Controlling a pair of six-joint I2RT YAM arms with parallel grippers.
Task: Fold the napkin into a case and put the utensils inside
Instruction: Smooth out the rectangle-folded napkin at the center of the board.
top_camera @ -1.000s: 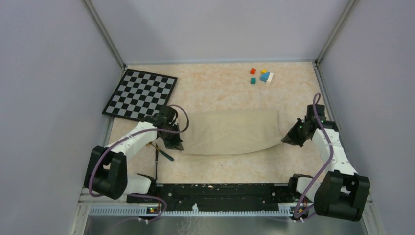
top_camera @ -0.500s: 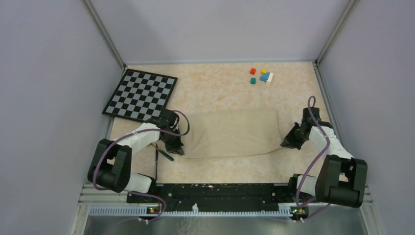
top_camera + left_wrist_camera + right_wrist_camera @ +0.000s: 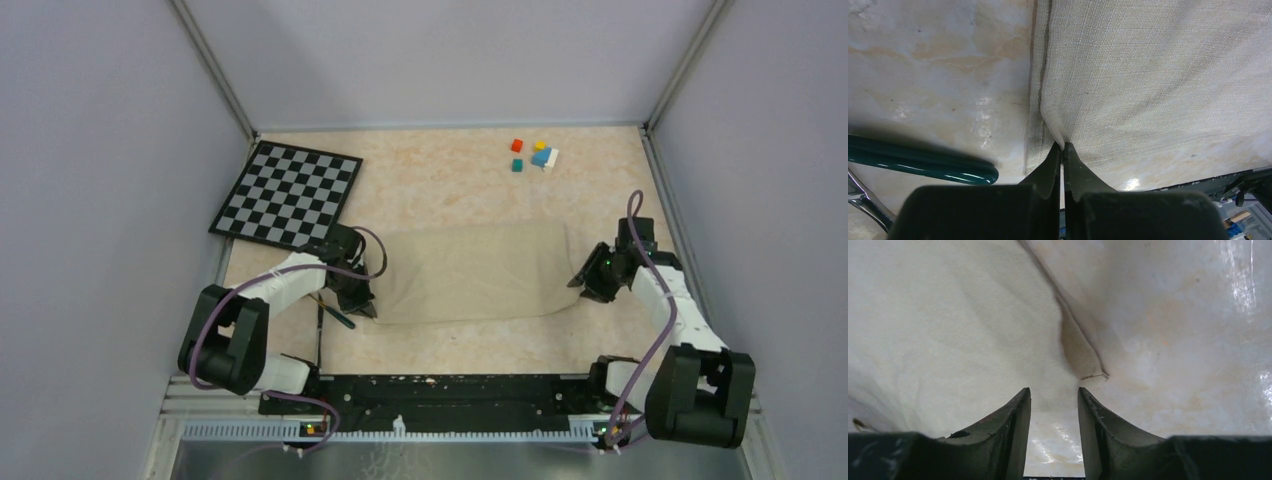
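Observation:
The beige napkin [image 3: 470, 272] lies folded as a wide band across the middle of the table. My left gripper [image 3: 362, 305] is shut on its near left corner; in the left wrist view the fingertips [image 3: 1063, 146] pinch a small ridge of napkin [image 3: 1148, 75]. My right gripper [image 3: 580, 283] stands open at the napkin's near right corner. Nothing sits between its jaws [image 3: 1054, 390], and the napkin's side edge bulges up just beyond them. The utensils [image 3: 330, 322] lie left of the napkin, by the left gripper. One has a teal handle [image 3: 923, 164].
A black-and-white checkerboard [image 3: 288, 193] lies at the back left. Several small coloured cubes [image 3: 533, 155] sit at the back right. Grey walls close the table on three sides. A black rail [image 3: 450, 390] runs along the near edge between the arm bases.
My right gripper has opened and let go of the napkin's near right corner, which now rests on the table. The left gripper stays shut on its corner.

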